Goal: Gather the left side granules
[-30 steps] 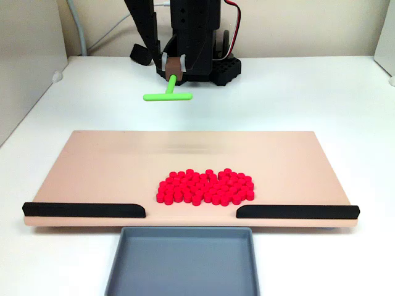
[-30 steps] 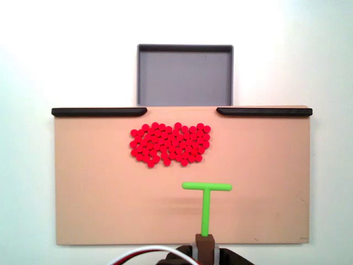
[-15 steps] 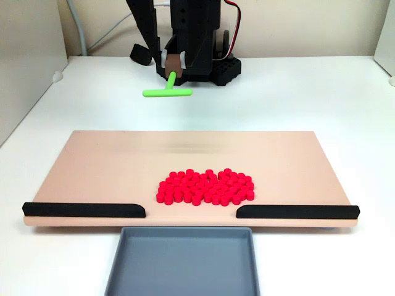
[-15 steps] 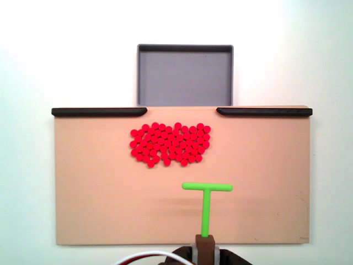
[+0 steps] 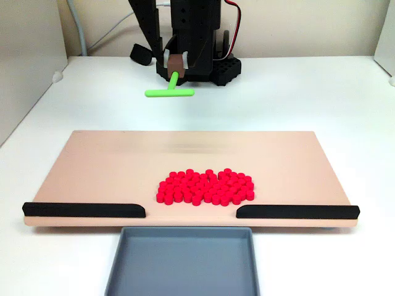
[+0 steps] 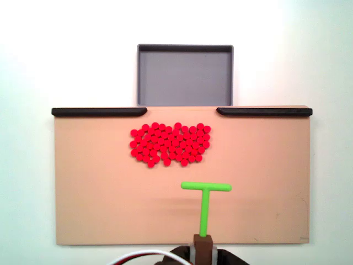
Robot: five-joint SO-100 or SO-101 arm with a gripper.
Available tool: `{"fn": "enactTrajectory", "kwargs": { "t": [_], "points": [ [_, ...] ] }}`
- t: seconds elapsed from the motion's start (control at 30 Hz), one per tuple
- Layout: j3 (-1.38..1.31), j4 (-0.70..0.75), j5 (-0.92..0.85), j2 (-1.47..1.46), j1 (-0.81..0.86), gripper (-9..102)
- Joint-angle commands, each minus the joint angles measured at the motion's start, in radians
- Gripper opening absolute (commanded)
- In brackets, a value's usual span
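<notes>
The granules (image 5: 205,187) (image 6: 170,144) are tiny bright red cylinders packed in one flat patch on the tan board (image 5: 92,166) (image 6: 88,187), close to the gap between its two black rails. My gripper (image 5: 176,65) (image 6: 202,243) is shut on the brown block at the end of a green T-shaped stick (image 5: 170,91) (image 6: 205,201). The stick hangs in the air near the board's arm-side edge, crossbar toward the granules. A clear stretch of board lies between crossbar and granules.
A grey tray (image 5: 185,262) (image 6: 185,77) sits off the board beyond the gap. Two black rails (image 5: 83,209) (image 5: 296,211) line that edge. The arm's black base (image 5: 203,61) stands behind the board on the white table, with a cable behind it.
The green stick has barely moved. The granules have not moved.
</notes>
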Motion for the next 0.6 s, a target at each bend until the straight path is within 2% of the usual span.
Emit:
{"fn": "enactTrajectory", "kwargs": {
  "t": [0.0, 0.3, 0.57],
  "points": [
    [-0.021, -0.003, 0.011, 0.038, -0.011, 0],
    [-0.021, 0.002, 0.103, 0.029, -0.017, 0],
    [-0.021, -0.002, 0.419, 0.014, -0.071, 0]
  ]
}}
